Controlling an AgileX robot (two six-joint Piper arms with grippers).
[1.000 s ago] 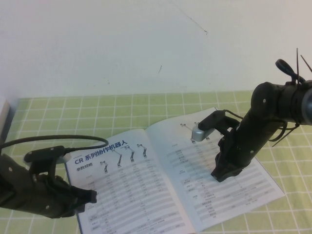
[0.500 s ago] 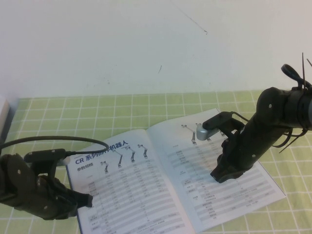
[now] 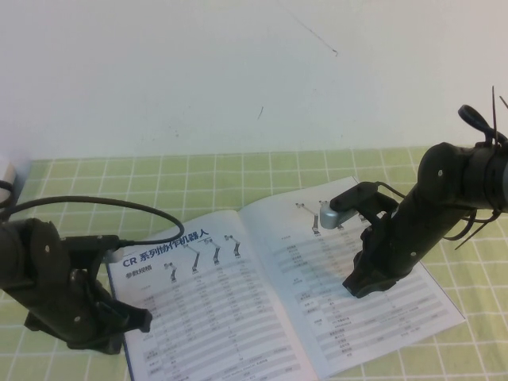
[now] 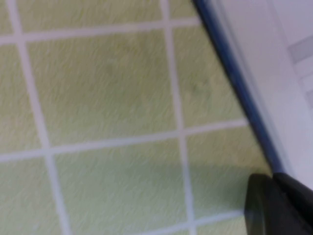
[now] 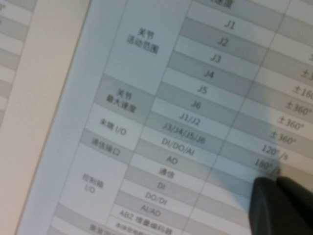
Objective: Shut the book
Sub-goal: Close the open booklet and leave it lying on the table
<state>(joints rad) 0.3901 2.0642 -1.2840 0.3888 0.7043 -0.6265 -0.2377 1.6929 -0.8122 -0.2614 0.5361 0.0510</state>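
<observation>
Bright, even light; soft shadows

Green checked tablecloth (image 3: 238, 171), white grid lines; plain white wall (image 3: 198, 71) behind; white object (image 3: 4, 176) at left edge

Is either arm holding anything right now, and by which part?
Cannot be told. The right end effector is down on the right page of the book; the left end effector sits low at its left edge; no grip shows.

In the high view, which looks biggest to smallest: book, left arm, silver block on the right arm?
1. Book
2. Left arm, nearer the camera; left claw at the book's left edge
3. Silver block, above the right claw on the right page
</observation>
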